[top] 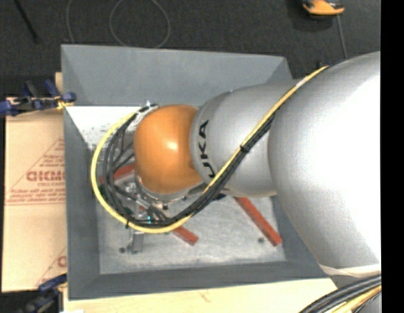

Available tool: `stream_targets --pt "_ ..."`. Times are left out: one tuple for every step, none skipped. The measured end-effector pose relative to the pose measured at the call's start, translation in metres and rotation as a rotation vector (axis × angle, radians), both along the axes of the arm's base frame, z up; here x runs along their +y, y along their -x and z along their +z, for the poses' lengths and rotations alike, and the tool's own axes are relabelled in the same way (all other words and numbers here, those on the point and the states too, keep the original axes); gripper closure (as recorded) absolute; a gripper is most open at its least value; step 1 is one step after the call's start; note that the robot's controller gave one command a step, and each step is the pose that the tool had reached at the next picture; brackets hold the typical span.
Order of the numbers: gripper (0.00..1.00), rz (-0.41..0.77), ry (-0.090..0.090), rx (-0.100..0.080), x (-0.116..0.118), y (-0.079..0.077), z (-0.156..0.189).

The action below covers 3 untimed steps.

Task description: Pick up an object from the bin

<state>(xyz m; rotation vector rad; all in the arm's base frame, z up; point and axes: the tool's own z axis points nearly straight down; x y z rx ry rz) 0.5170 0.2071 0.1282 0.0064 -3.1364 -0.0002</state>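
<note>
Our hand (133,240) sits low left in the bin (175,77), under the orange cover (164,149); we cannot tell if it is open or closed. A red stick (183,235) lies just right of it.

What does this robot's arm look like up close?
The arm is built of thick, rounded silver-grey segments, one bearing black letters of the maker's name. An orange dome-shaped cover caps its wrist. A yellow cable and a bundle of black cables run along the arm and loop around the cover. The hand below is small, dark metal, largely hidden.
</note>
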Motion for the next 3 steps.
stream_targets --pt "0.0 0.05 0.004 -0.005 -0.06 -0.037 -0.061" --pt "1.0 0.052 -0.001 -0.007 -0.054 -0.036 -0.058" --pt "1.0 0.072 -0.001 -0.017 -0.067 -0.042 0.122"
